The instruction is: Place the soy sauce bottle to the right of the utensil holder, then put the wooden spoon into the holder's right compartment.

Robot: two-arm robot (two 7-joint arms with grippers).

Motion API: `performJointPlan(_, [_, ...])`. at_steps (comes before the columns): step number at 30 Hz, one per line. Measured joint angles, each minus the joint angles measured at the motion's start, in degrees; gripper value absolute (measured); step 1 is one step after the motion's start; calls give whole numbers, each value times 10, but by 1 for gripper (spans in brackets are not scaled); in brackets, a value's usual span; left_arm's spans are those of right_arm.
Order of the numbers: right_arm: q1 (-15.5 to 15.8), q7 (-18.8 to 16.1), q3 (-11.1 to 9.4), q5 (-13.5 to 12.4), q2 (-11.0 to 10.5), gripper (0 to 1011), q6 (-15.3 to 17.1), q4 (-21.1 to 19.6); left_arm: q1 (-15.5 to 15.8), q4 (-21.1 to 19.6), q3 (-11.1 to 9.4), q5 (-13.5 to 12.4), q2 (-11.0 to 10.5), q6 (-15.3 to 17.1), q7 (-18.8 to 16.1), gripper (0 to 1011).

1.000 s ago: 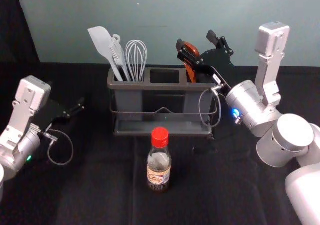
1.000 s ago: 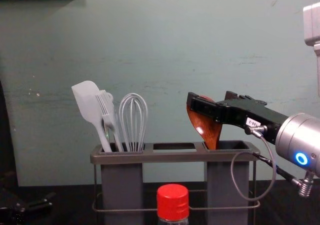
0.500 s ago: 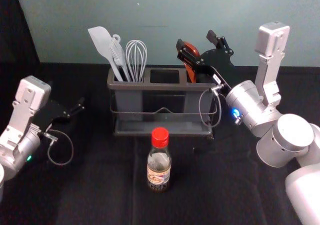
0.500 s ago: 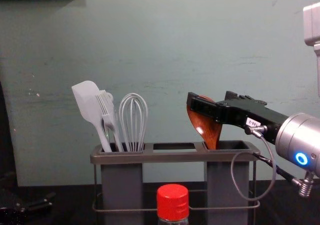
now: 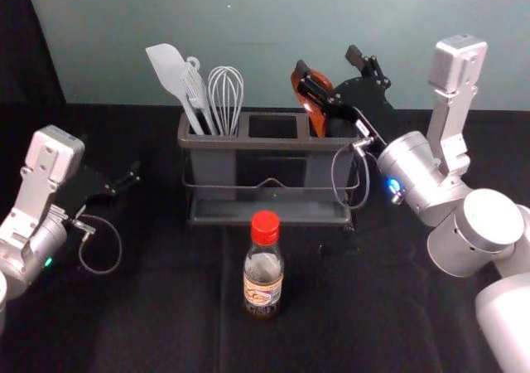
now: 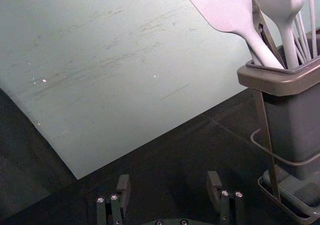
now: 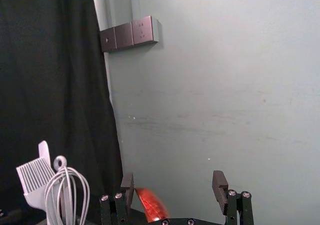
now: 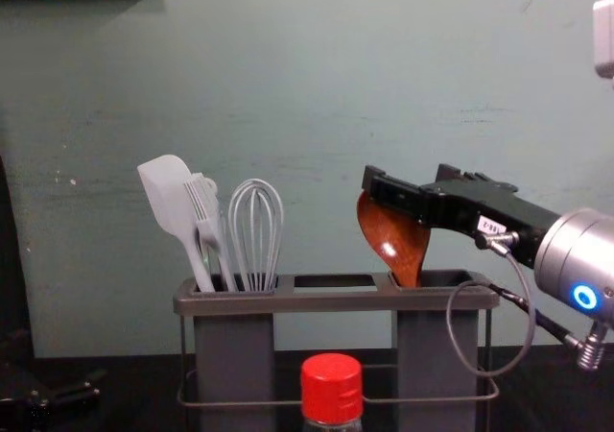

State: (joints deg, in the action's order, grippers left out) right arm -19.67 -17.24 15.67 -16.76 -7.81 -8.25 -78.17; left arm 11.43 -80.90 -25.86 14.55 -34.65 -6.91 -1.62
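Spoon (image 8: 391,245) stands bowl-up in the right compartment (image 8: 436,355) of the holder (image 5: 273,142), handle end down inside, leaning a little toward the holder's middle. The right end effector (image 7: 173,177) is up at its bowl with its fingers spread apart; the bowl lies between them, closer to one, and whether that finger touches it cannot be told. The insertion looks all but finished, and this seems to be the release and retreat. The next move calls for backing the fingers straight off, still parted, so that neither hooks the bowl and drags the spoon up or tips it over.

The bottle (image 5: 263,273) stands upright on the worktop (image 5: 373,315), in front of the holder and near its middle, not at its right, so that part of the task appears to be left to do. The left end effector (image 6: 168,180) waits at the left of the holder, its fingers apart with nothing between them.

Compared with half a second ago, the right end effector sits slightly higher and farther to the right, and the spoon's bowl has tipped a touch leftward in the chest view. The bottle, the holder and the left arm are unchanged.
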Motion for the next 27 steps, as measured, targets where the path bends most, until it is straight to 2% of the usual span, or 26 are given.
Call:
performJointPlan(6, [6, 0, -1, -7, -4, 1002, 9, -18, 0, 0, 0, 0, 0, 0, 0, 1005])
performJointPlan(13, [23, -2, -4, -19, -15, 1003, 31, -60, 0, 0, 0, 0, 0, 0, 0, 1005])
performJointPlan(20, [54, -15, -9, -44, -46, 1003, 54, -124, 0, 0, 0, 0, 0, 0, 0, 1005])
performJointPlan(27, [90, -27, -17, -68, -79, 1002, 63, -179, 0, 0, 0, 0, 0, 0, 0, 1005])
